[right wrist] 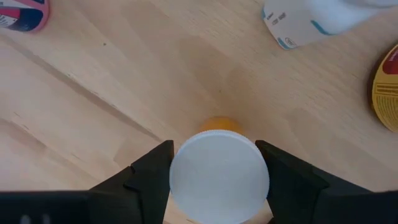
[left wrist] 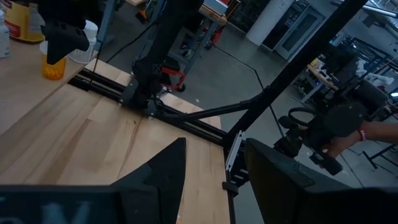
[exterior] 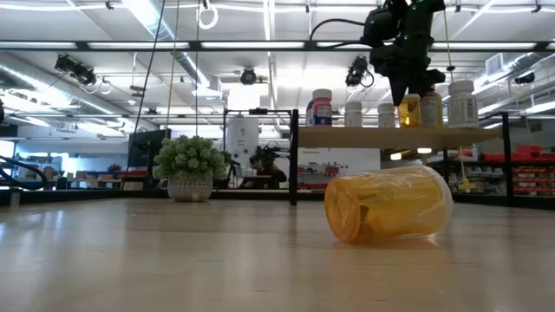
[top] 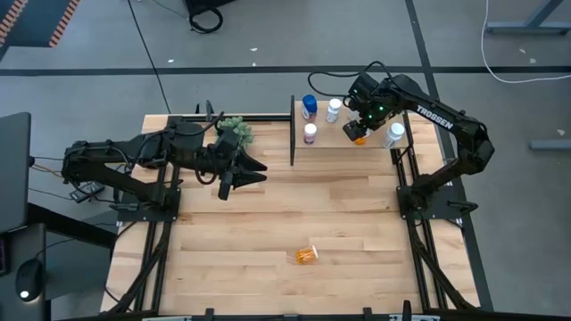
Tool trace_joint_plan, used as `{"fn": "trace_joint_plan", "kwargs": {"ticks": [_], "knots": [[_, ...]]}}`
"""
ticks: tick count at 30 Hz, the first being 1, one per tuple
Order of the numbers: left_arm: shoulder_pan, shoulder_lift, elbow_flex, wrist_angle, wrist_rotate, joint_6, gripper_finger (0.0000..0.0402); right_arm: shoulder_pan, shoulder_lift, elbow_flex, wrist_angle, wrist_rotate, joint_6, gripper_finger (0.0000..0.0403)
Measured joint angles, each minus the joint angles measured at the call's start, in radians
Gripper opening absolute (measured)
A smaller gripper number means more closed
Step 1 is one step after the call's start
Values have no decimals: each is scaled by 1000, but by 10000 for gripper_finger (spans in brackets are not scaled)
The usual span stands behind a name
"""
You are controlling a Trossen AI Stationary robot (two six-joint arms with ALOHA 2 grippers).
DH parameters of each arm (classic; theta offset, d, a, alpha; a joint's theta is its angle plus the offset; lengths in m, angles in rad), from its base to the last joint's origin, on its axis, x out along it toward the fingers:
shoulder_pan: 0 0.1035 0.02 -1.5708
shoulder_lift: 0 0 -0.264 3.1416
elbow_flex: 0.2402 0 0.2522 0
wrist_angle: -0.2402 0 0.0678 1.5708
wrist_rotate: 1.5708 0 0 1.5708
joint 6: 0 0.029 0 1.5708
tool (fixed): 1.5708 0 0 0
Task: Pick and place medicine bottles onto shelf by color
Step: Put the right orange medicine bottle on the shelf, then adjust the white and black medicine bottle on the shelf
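Right now the orange bottle (right wrist: 219, 177) stands upright on the shelf (top: 375, 152), straight below the right end effector (top: 359, 129), whose open fingers straddle its white cap. The left end effector (top: 254, 167) waits open over the counter (top: 268, 232).

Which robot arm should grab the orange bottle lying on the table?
Probably the left gripper: it hangs open and empty over the table, while the right gripper is busy at the shelf, open around another orange bottle. The lying bottle sits between both.
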Motion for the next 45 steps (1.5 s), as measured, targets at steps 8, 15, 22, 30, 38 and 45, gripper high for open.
{"fn": "trace_joint_plan", "kwargs": {"ticks": [8,15,22,30,38,45], "knots": [[-4,0,0,0,0,-1,172,-1,-21,-2,-15,29,26,275],[-4,0,0,0,0,0,172,0,-53,-2,-12,29,53,311],[-4,0,0,0,1,-6,172,0,-56,31,-30,-12,68,314],[-4,0,0,0,1,10,172,5,-57,171,-135,36,118,314],[-5,0,0,0,3,16,172,19,-81,278,-225,70,307,314],[-20,0,0,-6,6,18,172,107,-93,262,-225,79,513,314]]}}
